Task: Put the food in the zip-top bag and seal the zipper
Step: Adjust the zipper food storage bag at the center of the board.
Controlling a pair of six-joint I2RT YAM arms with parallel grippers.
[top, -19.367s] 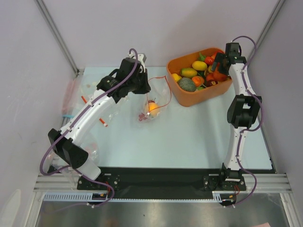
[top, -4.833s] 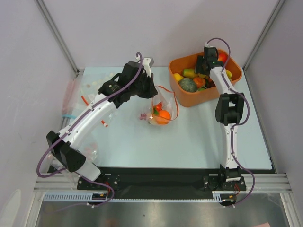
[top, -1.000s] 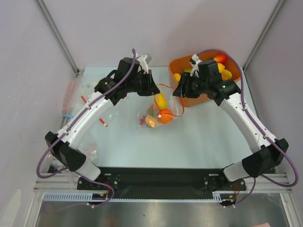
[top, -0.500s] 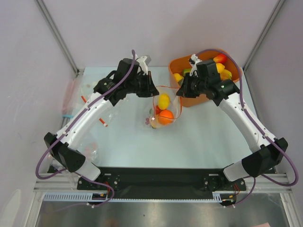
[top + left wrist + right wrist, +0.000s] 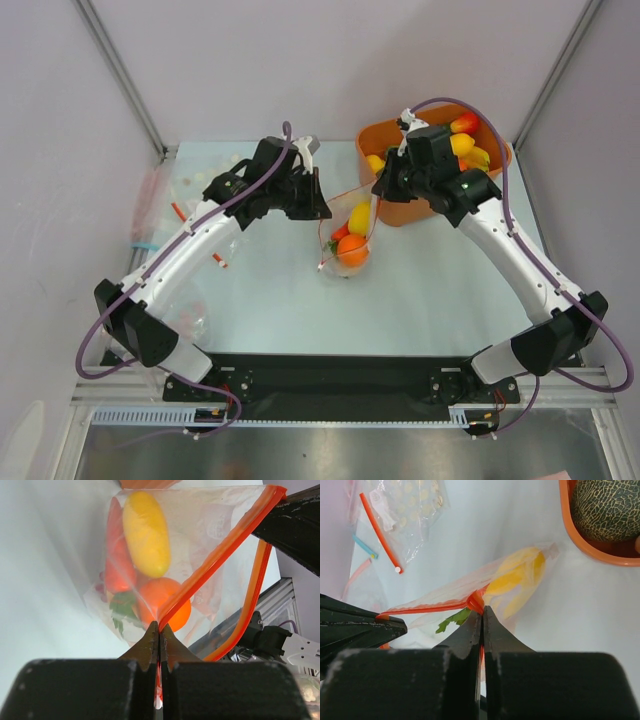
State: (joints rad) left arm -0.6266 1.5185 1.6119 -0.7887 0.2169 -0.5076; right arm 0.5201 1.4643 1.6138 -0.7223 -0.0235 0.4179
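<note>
Both jaws are pinched tight on the zipper point(image 5: 220, 555): the left gripper point(image 5: 159, 628) at one end, the right gripper point(image 5: 481, 611) at the other. Over the last second they have drawn the strip straighter, and the zip-top bag point(image 5: 200, 520) hangs between them with the mango point(image 5: 146, 532) and orange point(image 5: 167, 605) inside. Loading looks finished. One lip sags away, so sealing remains.
</note>
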